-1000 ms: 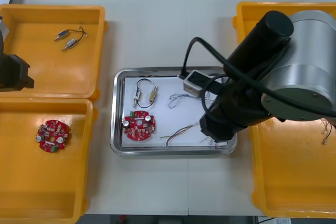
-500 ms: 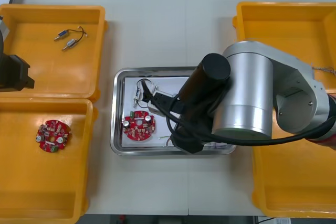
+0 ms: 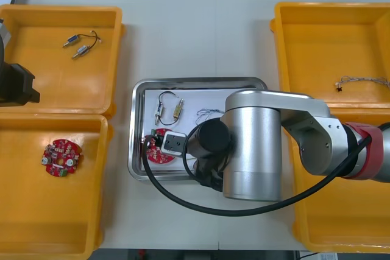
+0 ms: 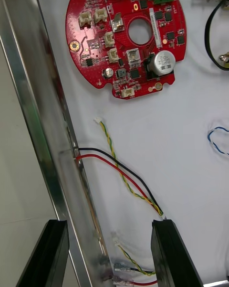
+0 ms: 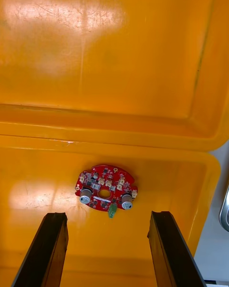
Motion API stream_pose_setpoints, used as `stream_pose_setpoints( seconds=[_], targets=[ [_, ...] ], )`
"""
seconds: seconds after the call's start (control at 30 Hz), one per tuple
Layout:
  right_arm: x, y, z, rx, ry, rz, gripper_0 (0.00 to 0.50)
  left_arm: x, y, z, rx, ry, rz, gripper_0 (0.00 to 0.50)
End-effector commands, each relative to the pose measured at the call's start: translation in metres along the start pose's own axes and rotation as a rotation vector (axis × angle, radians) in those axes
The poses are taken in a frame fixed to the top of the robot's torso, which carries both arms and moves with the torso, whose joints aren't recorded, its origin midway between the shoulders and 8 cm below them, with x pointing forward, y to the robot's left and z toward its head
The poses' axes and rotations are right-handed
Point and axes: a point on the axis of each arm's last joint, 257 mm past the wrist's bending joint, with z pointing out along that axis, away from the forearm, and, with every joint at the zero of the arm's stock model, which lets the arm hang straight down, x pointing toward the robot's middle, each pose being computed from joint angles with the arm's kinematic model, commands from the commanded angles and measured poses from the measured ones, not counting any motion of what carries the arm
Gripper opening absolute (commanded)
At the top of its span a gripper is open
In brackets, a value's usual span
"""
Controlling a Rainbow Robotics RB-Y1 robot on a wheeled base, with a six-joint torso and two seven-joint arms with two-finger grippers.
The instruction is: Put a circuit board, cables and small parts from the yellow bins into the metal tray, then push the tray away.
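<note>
The right gripper [image 4: 109,226] is being held open over the metal tray [image 4: 32,120], whose rim is being straddled by the fingers. Beyond them, a red and yellow cable [image 4: 114,159] and a round red circuit board [image 4: 95,43] are being supported by the white lining.

Front view: high, steeply down, whole tabletop [image 3: 183,35]. Right wrist view: close above metal tray [image 4: 28,124], centre of front frame. Left wrist view: farther above left yellow bins [image 5: 114,53], shared too.
</note>
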Motion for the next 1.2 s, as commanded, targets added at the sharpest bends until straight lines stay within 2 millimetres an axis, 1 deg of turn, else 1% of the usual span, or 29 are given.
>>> stream_pose_setpoints(
  seconds=[0.03,0.2,0.37,0.67,0.87,1.2],
  targets=[
    [-0.018,0.008,-0.002,0.022,-0.027,-0.084,0.500,-0.004,0.014,-0.013,-0.038,-0.024,0.058,0.500],
    [-0.017,0.015,0.007,0.027,-0.010,-0.112,0.500,-0.004,0.014,-0.013,-0.038,-0.024,0.058,0.500],
    [-0.012,0.021,0.015,0.033,0.013,-0.136,0.500,-0.004,0.014,-0.013,-0.038,-0.024,0.058,0.500],
    [-0.004,0.032,0.021,0.026,0.033,-0.170,0.500,-0.004,0.014,-0.013,-0.038,-0.024,0.058,0.500],
    [-0.001,0.033,0.026,0.033,0.045,-0.178,0.500,-0.004,0.014,-0.013,-0.038,-0.024,0.058,0.500],
    [-0.010,0.033,0.037,0.053,0.052,-0.174,0.500,-0.004,0.014,-0.013,-0.038,-0.024,0.058,0.500]
  ],
)
